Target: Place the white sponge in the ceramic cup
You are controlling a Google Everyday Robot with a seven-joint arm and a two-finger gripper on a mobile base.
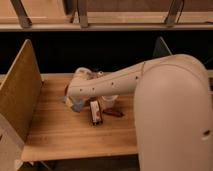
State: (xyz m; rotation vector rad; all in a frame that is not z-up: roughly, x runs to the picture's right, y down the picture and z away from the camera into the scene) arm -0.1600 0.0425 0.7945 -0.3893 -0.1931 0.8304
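My gripper (74, 100) is at the end of the big white arm, which reaches from the lower right across the wooden table to its left-middle. A small pale blue-grey pad, the white sponge (78, 106), shows right under the gripper; I cannot tell whether it is held or lies on the table. A pale whitish round shape, which seems to be the ceramic cup (109, 100), peeks out under the forearm just to the right. The arm hides most of both.
A narrow white, red and black packet (95, 112) lies in front of the gripper, with a small dark red item (113, 113) beside it. A sliver of the red bowl (66, 90) shows behind the wrist. Upright boards (20, 92) wall the table's left and right sides.
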